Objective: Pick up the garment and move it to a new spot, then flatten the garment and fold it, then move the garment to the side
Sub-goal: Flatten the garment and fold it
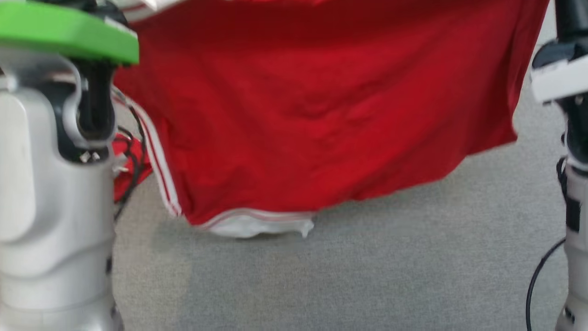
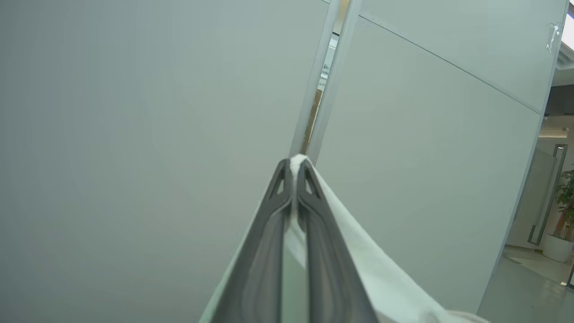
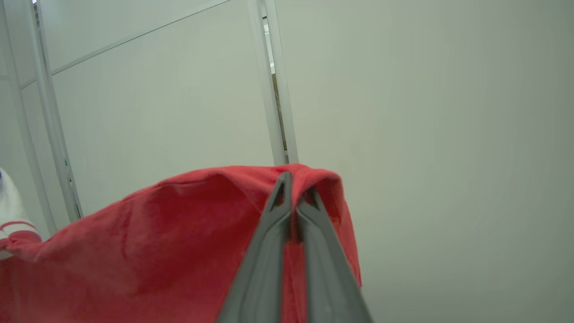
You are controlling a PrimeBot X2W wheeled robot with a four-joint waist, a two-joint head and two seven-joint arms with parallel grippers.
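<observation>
Red fabric, one item: the garment (image 1: 321, 115), hung spread as a broad sheet, with white stripes (image 1: 158, 156) down its left edge and a white hem piece (image 1: 257, 227) at its lowest point. We enter everything else by its place against the garment.

- Below it: grey surface (image 1: 367, 276), matte. The garment's low edge comes down close to it, and we cannot tell whether the two touch.
- Behind it: pale wall panels (image 2: 134, 134), with a narrow upright gap between two of them.
- To its left: left arm (image 1: 46, 207) in pale casing, with a green plate (image 1: 69, 32) above it.
- To its right: right arm (image 1: 574, 207), in pale and dark sections, with a black cable (image 1: 535, 276) looping beside it.
- On its white part: left gripper (image 2: 296, 163), fingers pressed together, pinching a white fold that spills away to one side.
- On its red part: right gripper (image 3: 293, 179), fingers pressed together on a bunched red fold — the cloth drapes over the tips.
- Well apart from it, past the panels: potted plant (image 2: 566, 193) in a white pot.
</observation>
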